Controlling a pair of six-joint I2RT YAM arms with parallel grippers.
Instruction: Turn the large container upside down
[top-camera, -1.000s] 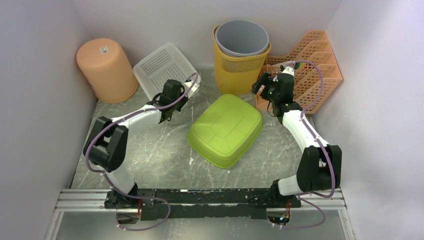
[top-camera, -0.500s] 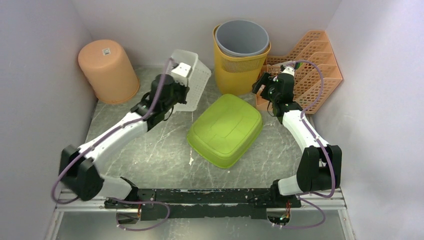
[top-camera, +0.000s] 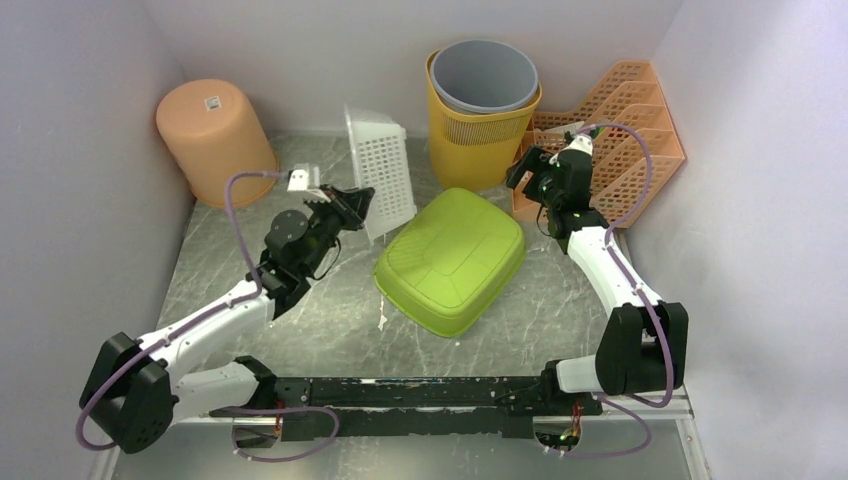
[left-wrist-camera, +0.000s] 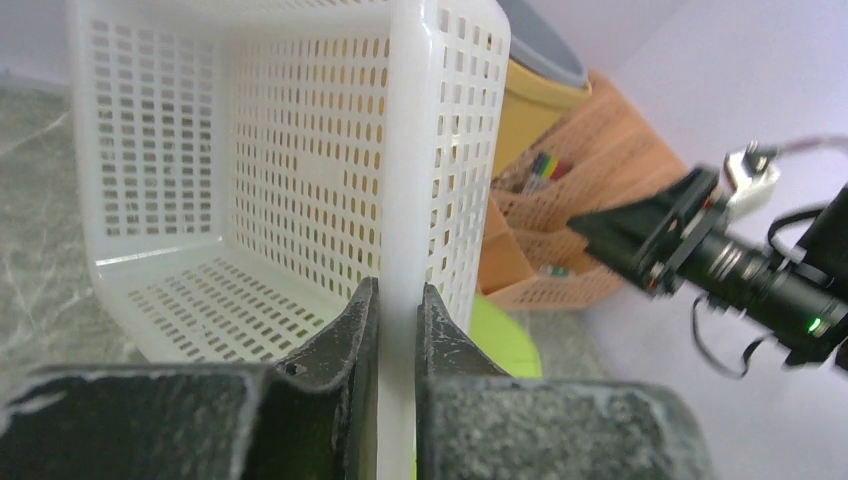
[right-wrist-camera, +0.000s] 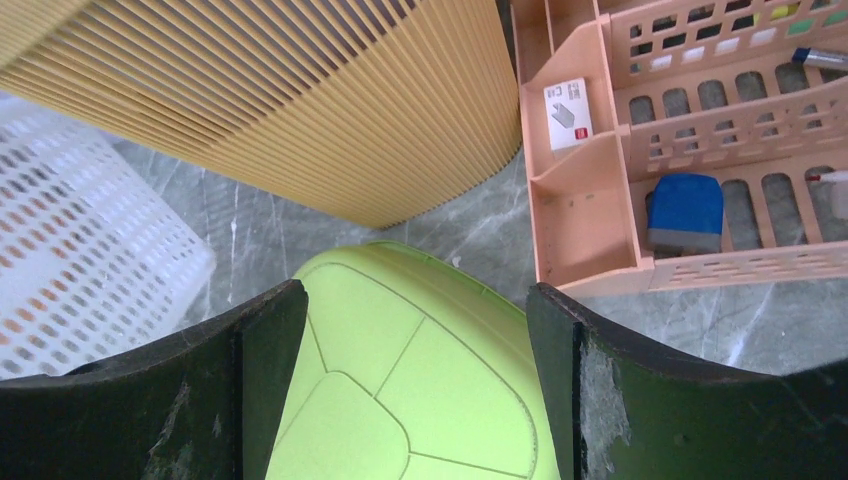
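Note:
A white perforated basket (top-camera: 385, 172) stands tipped on its side in the middle back, its opening facing left. My left gripper (top-camera: 352, 200) is shut on its rim. In the left wrist view the fingers (left-wrist-camera: 352, 325) pinch the white rim, and the basket's inside (left-wrist-camera: 250, 150) fills the left part of the view. A lime green basin (top-camera: 452, 258) lies bottom up on the table just right of the basket. My right gripper (top-camera: 524, 172) hangs open and empty above the basin's far right corner. The basin (right-wrist-camera: 400, 380) shows between its wide-apart jaws (right-wrist-camera: 415, 292).
An upside-down orange bucket (top-camera: 213, 140) stands at the back left. A yellow slatted bin (top-camera: 478, 140) with a grey bin (top-camera: 484, 75) nested in it stands at the back. An orange desk organizer (top-camera: 625, 135) sits at the back right. White walls enclose the table.
My left arm has drawn back toward the near left, still holding the white basket's rim. This tipped the basket from leaning open-side-up to standing on its side. The right arm barely moved.

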